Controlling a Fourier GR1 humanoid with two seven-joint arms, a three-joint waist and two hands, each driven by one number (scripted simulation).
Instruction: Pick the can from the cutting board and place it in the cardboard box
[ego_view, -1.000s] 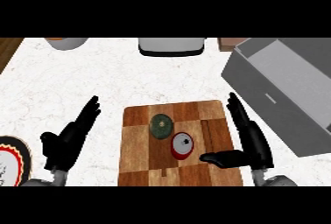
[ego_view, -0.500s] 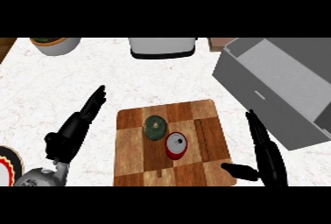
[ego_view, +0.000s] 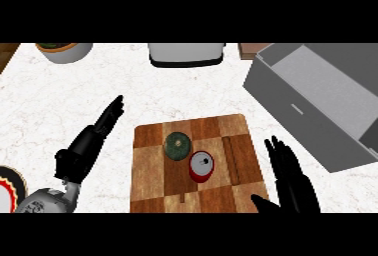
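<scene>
Change since a second ago lies mostly with the right hand (ego_view: 291, 180): it sat close by the can (ego_view: 201, 166) with its thumb reaching toward it, and now it shows lower, at the right edge of the cutting board (ego_view: 221, 135), a little further from the can. Its fingers (ego_view: 279, 152) are straight and held together, thumb spread toward the board, and it has hold of nothing. The can has not shifted; it rests on the board just right of centre, red-sided with a pale top, probably upright, though the steep view makes that hard to settle. The pick, then, is not yet made, and I judge the hand must close in from the right again before any lift.

The left hand (ego_view: 87, 147) rests over the bench (ego_view: 184, 95) left of the board, fingers straight and holding nothing.

Counted: one can, one green round thing (ego_view: 177, 146) touching or just beside it, one board, one grey box (ego_view: 295, 115) open at the right, one plate (ego_view: 6, 187) half cut off at the lower left, two hands.
</scene>
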